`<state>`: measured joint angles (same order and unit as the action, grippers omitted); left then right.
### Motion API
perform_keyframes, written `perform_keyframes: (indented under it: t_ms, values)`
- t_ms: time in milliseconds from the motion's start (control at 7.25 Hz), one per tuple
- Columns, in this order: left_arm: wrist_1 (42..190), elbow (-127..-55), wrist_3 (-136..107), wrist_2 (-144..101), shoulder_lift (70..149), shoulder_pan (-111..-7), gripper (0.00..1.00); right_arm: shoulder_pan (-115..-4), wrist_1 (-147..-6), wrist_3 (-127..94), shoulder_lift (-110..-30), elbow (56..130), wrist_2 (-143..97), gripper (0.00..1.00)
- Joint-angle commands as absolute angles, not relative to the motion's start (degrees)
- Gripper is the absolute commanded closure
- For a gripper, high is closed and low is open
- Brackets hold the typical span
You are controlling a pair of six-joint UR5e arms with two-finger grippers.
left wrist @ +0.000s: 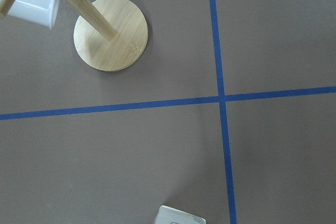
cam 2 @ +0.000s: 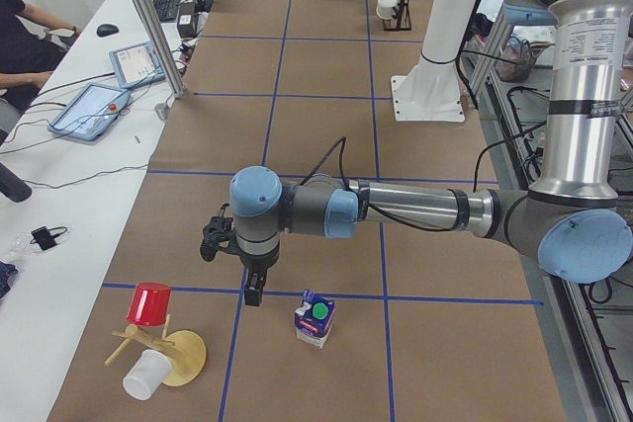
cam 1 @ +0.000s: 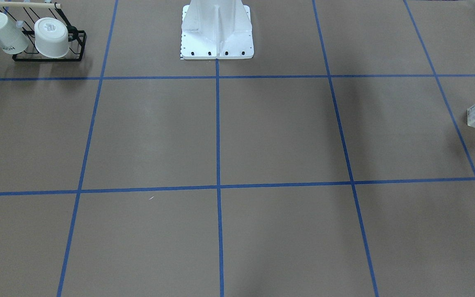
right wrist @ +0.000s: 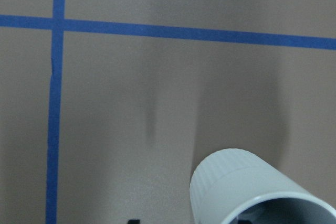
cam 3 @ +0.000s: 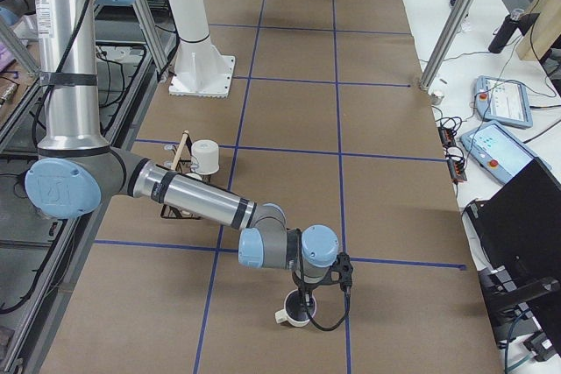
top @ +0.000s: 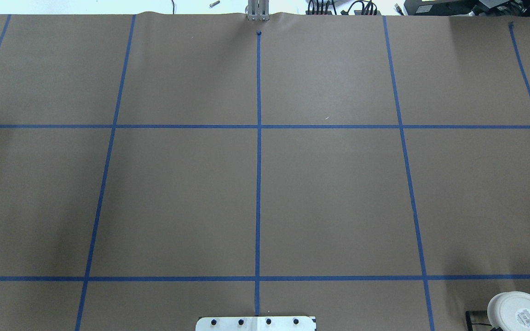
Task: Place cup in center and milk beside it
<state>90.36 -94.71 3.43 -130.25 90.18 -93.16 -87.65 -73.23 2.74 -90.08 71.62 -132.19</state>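
- While the overhead and front views are leaving both arms out of frame, we are finding each gripper only in a side view.
- From the left end, the left gripper (cam 2: pixel 254 294) is hanging fingers-down over a tape line, just beside the milk (cam 2: pixel 315 321) and apart from it. We cannot tell how its jaws are standing.
- From the right end, the right gripper (cam 3: pixel 306 302) is reaching down onto the cup (cam 3: pixel 289 315), its dark fingers overlapping the rim. We cannot tell whether the jaws are pinching the cup or are spread.
- The right wrist view is adding the cup's ribbed white wall and dark inside at its lower edge.
- The left wrist view is catching only a corner of the milk at its bottom edge, along with the round wooden foot of the tree (left wrist: pixel 110 34). Only the left-end view is showing the red cup (cam 2: pixel 150 303) on that tree.
- The front view is cutting the milk off at its right edge and is showing the rack (cam 1: pixel 76 45) with two white mugs at top left, near the base (cam 1: pixel 217 41).
- The milk is standing upright near the left end of the table (top: pixel 177 197) and the cup upright near its right end, well apart. Each is sitting just past the last cross-line of tape.
- Between them, the middle squares are showing only brown paper and blue tape (top: pixel 258 184).
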Motion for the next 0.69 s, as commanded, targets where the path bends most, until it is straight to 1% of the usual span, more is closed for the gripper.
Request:
perform_keyframes:
  t_ms: [0,138,552]
  values:
    - [90.4,-94.7,3.4,-130.3,90.2,-93.2,0.01,-86.7,-73.1,2.5,-89.7,71.6,-131.8,1.0]
    - [90.4,-94.7,3.4,-130.3,90.3,-93.2,0.01,-86.2,-73.1,2.4,-89.6,72.2,-130.4,1.0]
    - [90.4,-94.8,3.4,-130.3,90.2,-93.2,0.01,-86.2,-73.9,2.7,-85.4,74.0,-130.4,1.0]
